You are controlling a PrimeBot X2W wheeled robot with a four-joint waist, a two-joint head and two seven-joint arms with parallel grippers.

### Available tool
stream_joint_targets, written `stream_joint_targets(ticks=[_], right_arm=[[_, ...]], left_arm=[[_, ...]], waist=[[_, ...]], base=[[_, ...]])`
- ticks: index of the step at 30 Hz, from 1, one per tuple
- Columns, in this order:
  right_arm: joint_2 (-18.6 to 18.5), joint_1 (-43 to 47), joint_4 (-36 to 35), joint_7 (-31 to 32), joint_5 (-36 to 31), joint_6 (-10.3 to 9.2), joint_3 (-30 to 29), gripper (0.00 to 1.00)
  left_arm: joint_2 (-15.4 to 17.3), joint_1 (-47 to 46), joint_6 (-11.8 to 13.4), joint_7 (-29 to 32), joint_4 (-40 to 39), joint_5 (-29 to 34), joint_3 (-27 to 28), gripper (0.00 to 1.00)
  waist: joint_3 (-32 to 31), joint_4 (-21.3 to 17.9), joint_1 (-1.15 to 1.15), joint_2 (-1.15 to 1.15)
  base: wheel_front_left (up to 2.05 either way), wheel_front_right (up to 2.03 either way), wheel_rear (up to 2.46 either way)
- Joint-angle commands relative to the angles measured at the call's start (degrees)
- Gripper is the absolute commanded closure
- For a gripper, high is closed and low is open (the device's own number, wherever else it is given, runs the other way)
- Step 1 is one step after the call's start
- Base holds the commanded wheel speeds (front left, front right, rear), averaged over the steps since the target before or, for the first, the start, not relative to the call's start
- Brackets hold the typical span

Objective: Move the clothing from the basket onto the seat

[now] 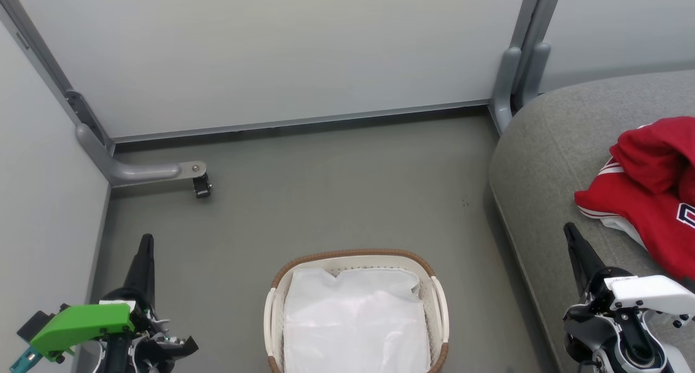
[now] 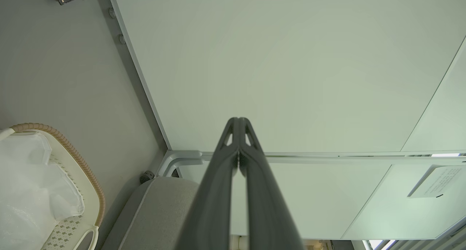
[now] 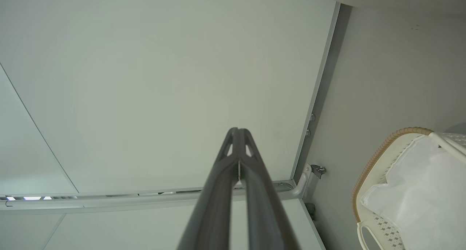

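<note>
Though clothing [image 1: 646, 199] lies on seat [image 1: 543, 156], right part cropped; basket [image 1: 353, 252] cut below.

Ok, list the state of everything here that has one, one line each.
left gripper: jaws shut, empty, above the floor.
right gripper: jaws shut, empty, at the seat's edge.
basket: upright on the floor, no garments inside.
liner: wrinkled, lying inside the basket.
clothing: crumpled in a heap on the seat.
seat: carrying the clothing.
</note>
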Motion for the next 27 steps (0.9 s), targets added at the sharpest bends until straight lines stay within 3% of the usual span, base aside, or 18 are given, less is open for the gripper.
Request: stream_joint_targets(ticks=[1,27], right_arm=[[-0.4,0.6,-0.2,0.2,0.2,-0.02,-0.1,1.0],[-0.4,0.6,-0.2,0.2,0.2,-0.02,-0.1,1.0]], left_arm=[[0.4,-0.6,-0.4,0.2,-0.1,-0.2,0.1,1.0],[0.4,-0.6,-0.4,0.2,-0.1,-0.2,0.1,1.0]], waist=[[0.0,0.0,0.0,0.0],[0.0,0.0,0.0,0.0]], base=[[0.0,0.0,0.0],[0.0,0.0,0.0]])
